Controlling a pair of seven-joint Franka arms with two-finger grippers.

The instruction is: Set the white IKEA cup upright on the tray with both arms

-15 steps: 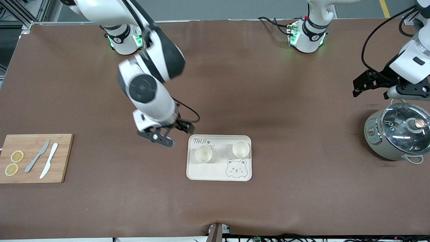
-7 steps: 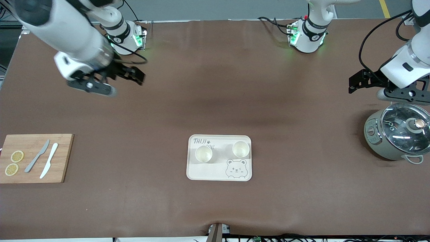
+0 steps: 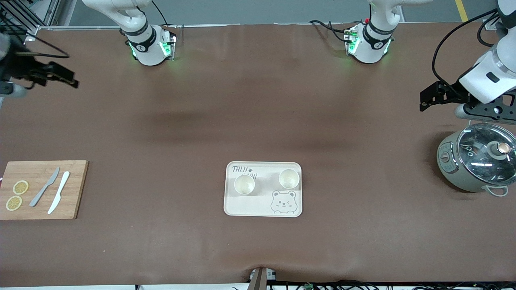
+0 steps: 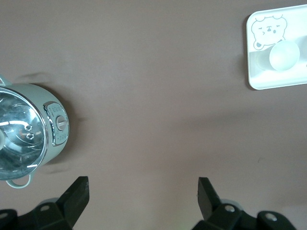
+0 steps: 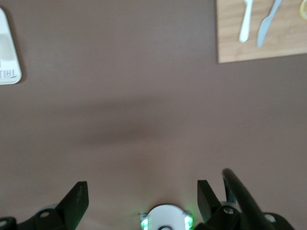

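The cream tray [image 3: 258, 206] with the bear drawing lies mid-table. Two white cups stand upright on it, one [image 3: 244, 185] toward the right arm's end and one [image 3: 289, 179] toward the left arm's end. My right gripper [image 3: 10, 89] is open and empty, up in the air over the table edge at the right arm's end, well away from the tray. My left gripper [image 3: 481, 112] is open and empty over the table beside the pot. In the left wrist view the left gripper [image 4: 143, 191] is open over bare table, with the tray [image 4: 268, 81] and a cup [image 4: 283, 54] far off. The right wrist view shows the right gripper [image 5: 142, 194] open, with a tray corner [image 5: 7, 52] at its edge.
A grey-green pot [image 3: 473, 163] with a glass lid stands at the left arm's end. A wooden cutting board [image 3: 42, 189] with two knives and lemon slices lies at the right arm's end. The arm bases [image 3: 147, 46] stand along the table's back edge.
My right gripper has swung away from beside the tray, up and out to the right arm's end of the table. My left gripper has barely shifted. The cups have not moved.
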